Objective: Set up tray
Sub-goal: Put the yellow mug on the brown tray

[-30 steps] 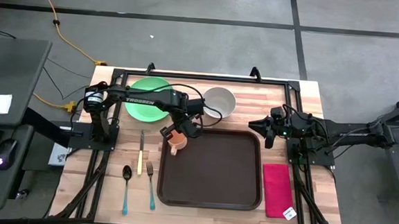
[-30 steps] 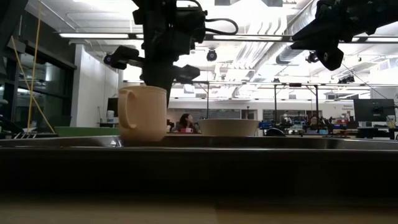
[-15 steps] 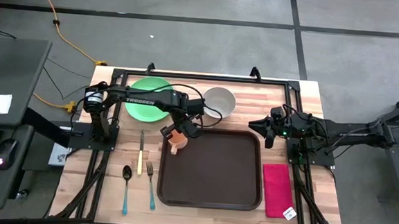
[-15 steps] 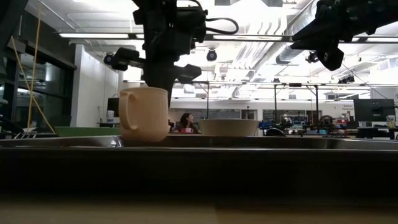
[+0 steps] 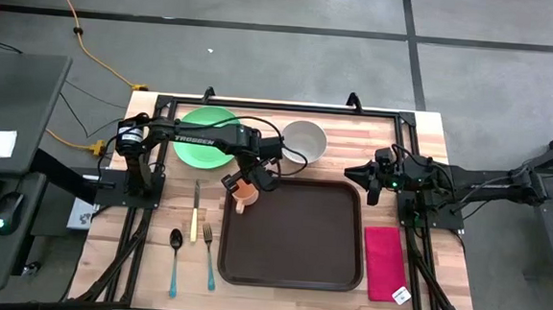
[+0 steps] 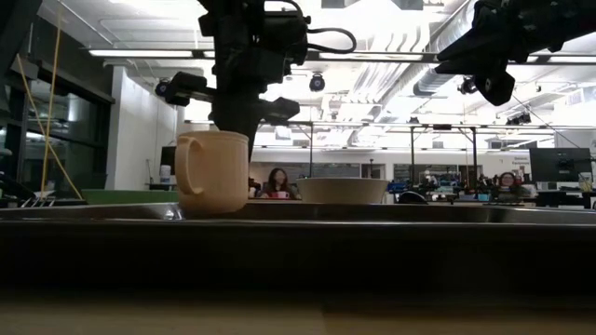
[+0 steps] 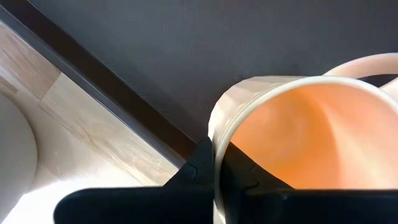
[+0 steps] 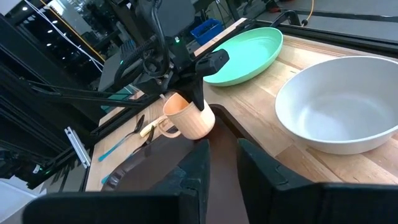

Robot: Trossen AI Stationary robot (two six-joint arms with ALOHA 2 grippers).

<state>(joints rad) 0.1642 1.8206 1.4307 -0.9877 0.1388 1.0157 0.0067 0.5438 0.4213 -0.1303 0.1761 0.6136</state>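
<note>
— High view first: how much of the set-up is done?

— Very little, I'd judge. The large dark-brown rectangular plastic tray (image 5: pixel 296 233) lies mid-table, nearer the front edge, with nothing on its main floor. Only the pale peach mug with a handle (image 5: pixel 245 198) has reached it, at the tray's far-left corner.

— Is the mug let go?

— No. The left gripper (image 5: pixel 243 184) is clamped on the mug's rim, one finger inside, one outside; the left wrist view shows that plainly. The mug looks about level with the tray floor, but I can't tell if it rests there.

— And the rest?

— All off the tray: round green plate (image 5: pixel 205 137) and white bowl (image 5: pixel 303 140) at the far side, knife (image 5: pixel 195 213), fork (image 5: pixel 209 257) and spoon (image 5: pixel 175 259) to its left, red-pink napkin (image 5: pixel 384 264) to its right.

— The right gripper (image 5: pixel 356 171)?

— Waiting above the far-right corner, its fingers slightly apart, holding nothing.
</note>
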